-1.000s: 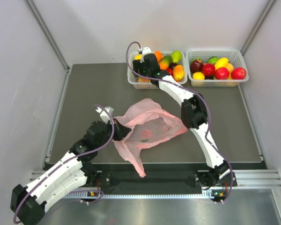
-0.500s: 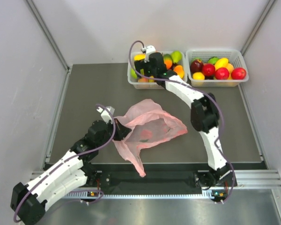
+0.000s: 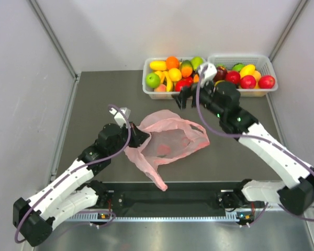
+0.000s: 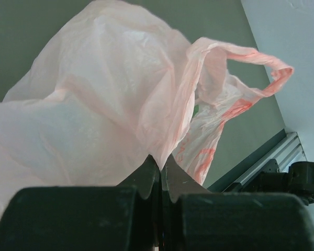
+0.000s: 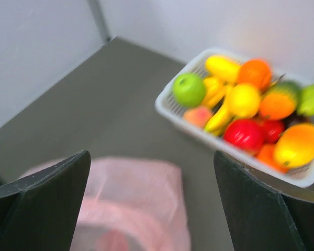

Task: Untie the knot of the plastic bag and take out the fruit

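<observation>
Pinching crinkly pink plastic bag (image 3: 170, 140), left tool (image 4: 160, 164); right tool (image 5: 152, 157) wide, empty.

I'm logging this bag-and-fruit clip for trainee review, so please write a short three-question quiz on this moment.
1. True or false: the left gripper is shut on the film of the plastic bag.
2. Multiple choice: the right gripper is A) holding an orange, B) open and empty, C) shut on a bag handle.
3. Short answer: what fills the white basket nearest the right gripper?

Key: 1 true; 2 B; 3 fruit.
</observation>
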Action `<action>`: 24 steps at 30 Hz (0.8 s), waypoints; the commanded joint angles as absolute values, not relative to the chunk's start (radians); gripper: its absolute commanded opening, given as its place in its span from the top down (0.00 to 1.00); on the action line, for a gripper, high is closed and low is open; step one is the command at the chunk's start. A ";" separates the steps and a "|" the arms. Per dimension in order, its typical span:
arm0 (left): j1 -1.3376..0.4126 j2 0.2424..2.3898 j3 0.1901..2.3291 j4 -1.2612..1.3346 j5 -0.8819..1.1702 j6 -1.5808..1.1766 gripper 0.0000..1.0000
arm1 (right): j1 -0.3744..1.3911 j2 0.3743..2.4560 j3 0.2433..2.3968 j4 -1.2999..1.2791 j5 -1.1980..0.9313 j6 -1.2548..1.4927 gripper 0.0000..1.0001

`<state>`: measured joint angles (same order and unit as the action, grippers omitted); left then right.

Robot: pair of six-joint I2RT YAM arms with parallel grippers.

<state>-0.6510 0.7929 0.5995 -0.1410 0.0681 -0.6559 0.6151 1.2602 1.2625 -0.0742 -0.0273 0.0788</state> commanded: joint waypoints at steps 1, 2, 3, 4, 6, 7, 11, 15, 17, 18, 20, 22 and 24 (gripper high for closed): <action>-0.657 0.830 0.713 -0.120 0.095 -0.617 1.00 | 0.705 1.166 1.070 -0.144 -0.123 0.115 0.00; -0.655 0.845 0.725 -0.121 0.097 -0.614 1.00 | 0.727 1.114 1.034 -0.149 -0.123 0.123 0.00; -0.657 0.853 0.741 -0.120 0.101 -0.609 1.00 | 0.773 1.092 0.970 -0.153 -0.123 0.132 0.00; -0.655 0.862 0.771 -0.120 0.107 -0.606 1.00 | 0.796 1.077 0.938 -0.144 -0.098 0.140 0.01; -0.657 0.885 0.801 -0.120 0.118 -0.598 1.00 | 0.831 1.063 0.852 -0.103 -0.071 0.169 0.00; -0.657 0.894 0.831 -0.121 0.121 -0.595 1.00 | 0.848 1.071 0.832 -0.097 -0.051 0.192 0.01; -0.657 0.926 0.913 -0.146 0.141 -0.571 1.00 | 0.854 1.186 0.732 -0.008 0.080 0.256 0.00; -0.658 0.930 1.001 -0.190 0.130 -0.528 1.00 | 0.854 1.308 0.721 0.077 0.132 0.325 0.00; -0.657 0.933 1.067 -0.221 0.098 -0.482 1.00 | 0.857 1.368 0.712 0.104 0.115 0.374 0.01; -0.658 0.934 1.089 -0.241 0.085 -0.465 1.00 | 0.864 1.383 0.704 0.116 0.117 0.388 0.00; -0.658 0.937 1.143 -0.248 0.052 -0.418 1.00 | 0.870 1.414 0.669 0.164 0.133 0.434 0.00; -0.658 0.946 1.182 -0.262 0.032 -0.387 1.00 | 0.871 1.434 0.644 0.198 0.149 0.469 0.00; -0.657 0.950 1.193 -0.262 0.031 -0.380 1.00 | 0.871 1.450 0.615 0.248 0.144 0.483 0.00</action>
<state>-0.6548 0.9417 1.1404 -0.2668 0.0654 -0.4469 0.8570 1.4303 0.6434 0.1223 0.1116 0.4126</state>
